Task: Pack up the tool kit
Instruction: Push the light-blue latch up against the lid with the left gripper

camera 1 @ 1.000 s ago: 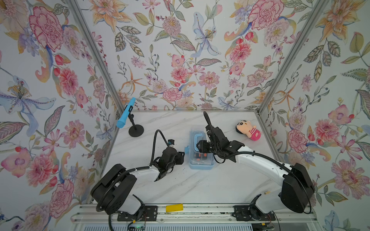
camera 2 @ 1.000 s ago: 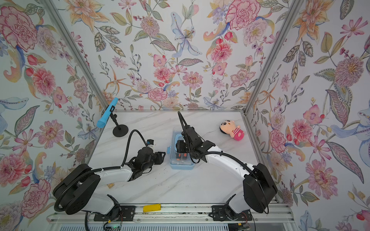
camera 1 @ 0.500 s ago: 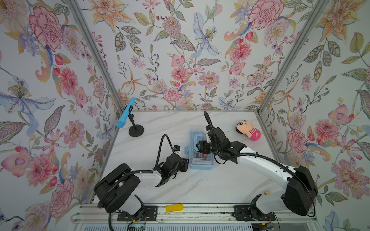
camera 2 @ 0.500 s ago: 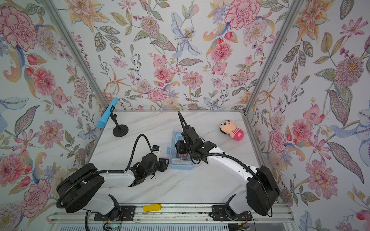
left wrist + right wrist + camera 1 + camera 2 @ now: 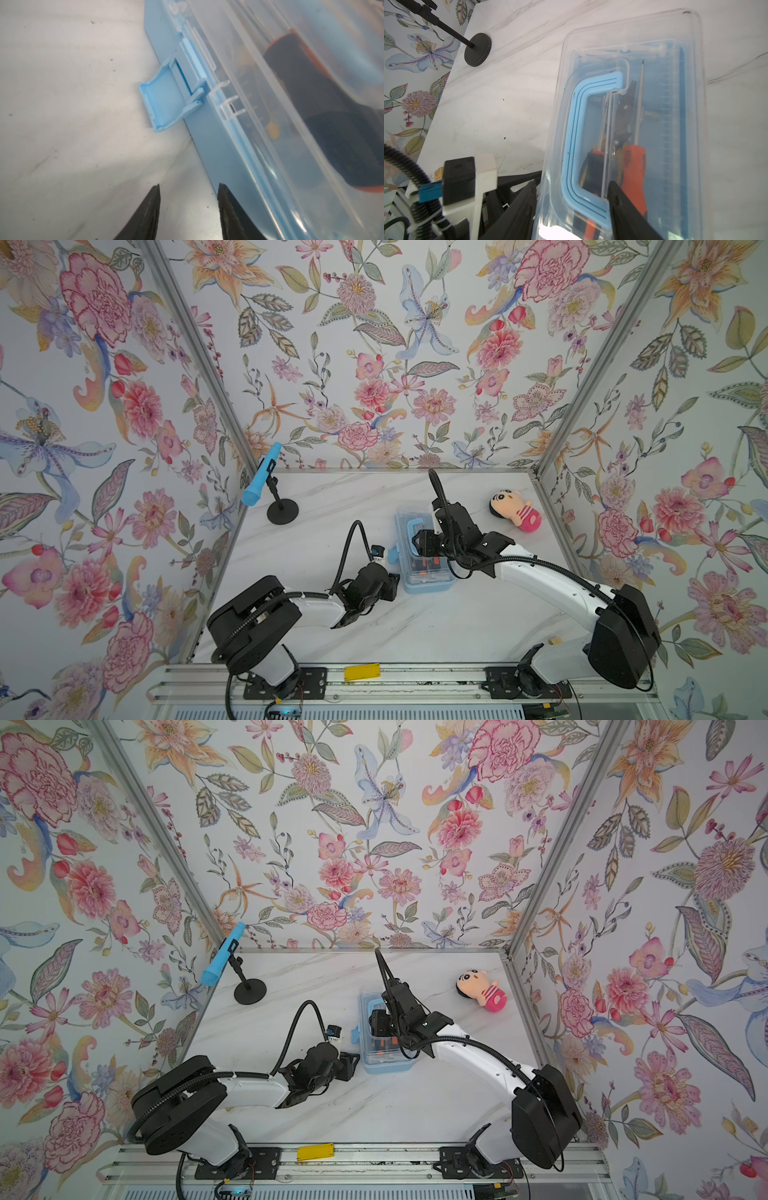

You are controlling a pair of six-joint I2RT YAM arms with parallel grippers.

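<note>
Shut tool kit (image 5: 424, 576) mid-table, a claw on each side.
Clear lid (image 5: 629, 41) down; side latch (image 5: 162, 101) flipped out at box's 9 o'clock. Inside: orange-black screwdrivers (image 5: 633, 166), pliers (image 5: 625, 108). Left gripper (image 5: 189, 186) at box's 7 o'clock, partly spread over bare table (image 5: 62, 104), one finger just beside the wall, holding nothing. Right gripper (image 5: 571, 185) in from 3 o'clock, spread across lid edge and blue handle (image 5: 573, 135); clamped or not, cannot tell.
</note>
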